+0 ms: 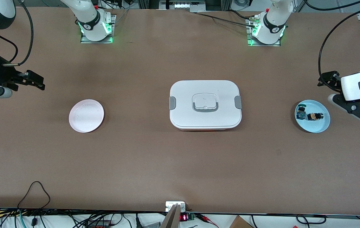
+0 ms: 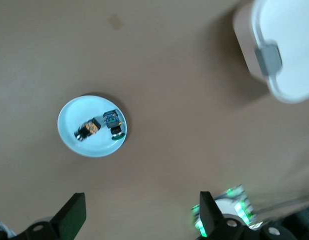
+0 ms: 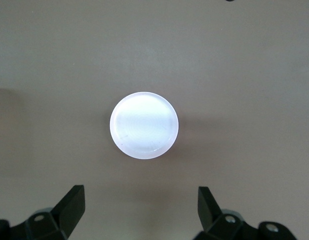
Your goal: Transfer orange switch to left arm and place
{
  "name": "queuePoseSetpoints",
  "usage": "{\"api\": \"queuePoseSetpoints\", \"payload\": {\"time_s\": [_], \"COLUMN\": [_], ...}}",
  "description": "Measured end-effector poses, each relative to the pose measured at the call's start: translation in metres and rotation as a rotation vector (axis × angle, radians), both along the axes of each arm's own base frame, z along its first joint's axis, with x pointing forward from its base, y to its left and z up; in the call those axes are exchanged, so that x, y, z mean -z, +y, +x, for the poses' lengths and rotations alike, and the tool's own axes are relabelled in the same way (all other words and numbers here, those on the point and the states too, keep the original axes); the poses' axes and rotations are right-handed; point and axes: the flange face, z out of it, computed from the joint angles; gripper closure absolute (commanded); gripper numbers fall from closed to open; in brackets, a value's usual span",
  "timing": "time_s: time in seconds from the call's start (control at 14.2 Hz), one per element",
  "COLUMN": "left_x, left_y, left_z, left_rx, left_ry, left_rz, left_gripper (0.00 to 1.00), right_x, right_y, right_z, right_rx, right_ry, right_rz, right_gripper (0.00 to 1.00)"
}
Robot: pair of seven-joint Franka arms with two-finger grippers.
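The orange switch lies on a light blue plate at the left arm's end of the table, beside a small blue-and-green component. In the left wrist view the switch shows on the same plate. My left gripper hangs over the table beside that plate, open and empty. The white box with grey clips stands at the table's middle, and its corner shows in the left wrist view. My right gripper is open and empty over the right arm's end.
An empty pale pink plate lies between the box and the right arm's end; it also shows in the right wrist view. Both arm bases stand along the table's edge farthest from the front camera. Cables hang along the nearest edge.
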Motion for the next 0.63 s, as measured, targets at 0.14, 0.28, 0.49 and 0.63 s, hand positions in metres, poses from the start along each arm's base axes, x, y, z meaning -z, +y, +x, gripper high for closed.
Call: {"api": "queuePoseSetpoints", "payload": {"time_s": [0.14, 0.28, 0.49, 0.63], "left_x": [-0.025, -0.044, -0.042, -0.027], "left_y": [-0.016, -0.017, -0.011, -0.018], "left_z": [-0.010, -0.022, -0.043, -0.049], "left_rx": [-0.188, -0.286, -0.321, -0.321], "left_ry": [-0.071, -0.167, -0.250, -0.305], "left_rz": [0.032, 0.037, 0.039, 0.031], "left_gripper": [0.00, 0.00, 0.00, 0.00], "right_x": [0.000, -0.001, -0.003, -0.006], "right_y": [0.000, -0.001, -0.001, -0.001], "right_z": [0.000, 0.000, -0.003, -0.005], "right_rx": [-0.001, -0.001, -0.003, -0.003], "right_ry": [0.000, 0.001, 0.027, 0.034], "right_rz": [0.000, 0.000, 0.000, -0.001], "right_gripper": [0.00, 0.00, 0.00, 0.00]}}
